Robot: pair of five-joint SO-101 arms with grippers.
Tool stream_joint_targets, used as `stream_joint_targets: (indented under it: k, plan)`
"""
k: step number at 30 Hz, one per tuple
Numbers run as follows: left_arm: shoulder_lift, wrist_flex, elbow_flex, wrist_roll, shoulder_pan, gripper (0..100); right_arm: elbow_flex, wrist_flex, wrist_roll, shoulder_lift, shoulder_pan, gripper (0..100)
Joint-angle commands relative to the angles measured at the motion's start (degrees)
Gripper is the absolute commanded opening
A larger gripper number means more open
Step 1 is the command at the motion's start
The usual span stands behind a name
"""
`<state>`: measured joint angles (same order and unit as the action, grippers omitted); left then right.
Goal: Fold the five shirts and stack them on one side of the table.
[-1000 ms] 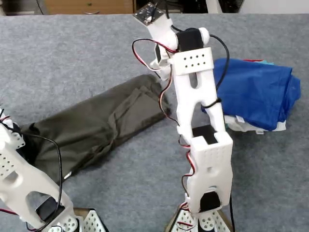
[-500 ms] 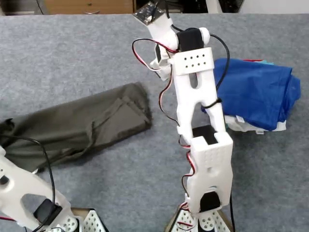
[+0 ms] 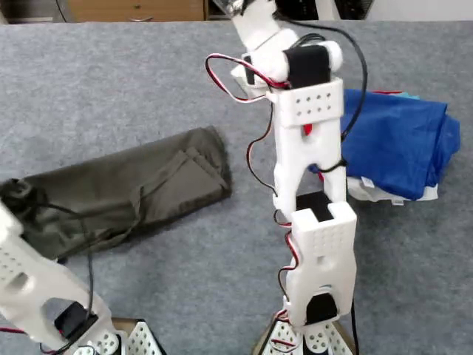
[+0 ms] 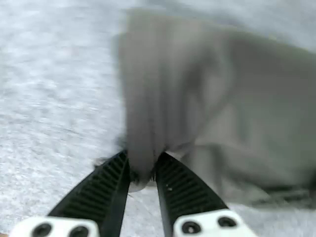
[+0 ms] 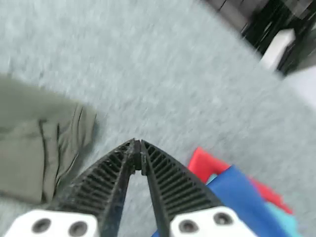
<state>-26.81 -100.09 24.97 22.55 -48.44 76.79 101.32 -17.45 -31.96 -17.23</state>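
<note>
Over the table (image 3: 111, 81), left gripper (image 4: 142, 160) clamps the limp olive shirt (image 4: 222, 113) by its bunched edge; right gripper (image 5: 137, 144) closed, empty.

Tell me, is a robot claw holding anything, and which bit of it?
The left gripper pinches a bunched fold at one end of the olive shirt. The right gripper, shut, holds nothing.

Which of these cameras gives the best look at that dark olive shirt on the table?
The high view: the olive shirt lies there nearly whole, long and loosely folded on the grey table. The left wrist view gives a blurred close-up of its edge pinched between the fingers of the left gripper; the right wrist view catches one end.
</note>
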Motion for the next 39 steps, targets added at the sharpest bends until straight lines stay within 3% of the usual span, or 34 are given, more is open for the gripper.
stream_joint_targets:
  k: [1, 7, 14, 20, 30, 39]
  plan:
    - [14.0, -0.8, -7.4, -0.1, 9.8, 2, 8.5, 0.9, -0.1, 3.5, 1.7, 0.2]
    - [25.4, -0.7, -12.9, -7.4, 26.3, 2, 12.6, 1.1, 1.2, 3.6, 6.4, 0.2]
    - [25.5, -0.7, -13.2, -17.6, 41.6, 2, 15.3, 1.0, 3.9, 3.6, 12.0, 0.2]
    - [22.9, -0.5, -9.6, -25.0, 52.3, 2, 16.0, 1.0, 3.9, 3.4, 12.2, 0.2]
    - [3.6, -0.6, 8.0, -32.0, 59.0, 2, 15.8, 1.0, 3.9, 3.3, 12.1, 0.2]
    - [-2.9, -0.6, 19.9, -34.5, 64.6, 2, 16.1, 0.8, 3.9, 2.3, 12.0, 0.2]
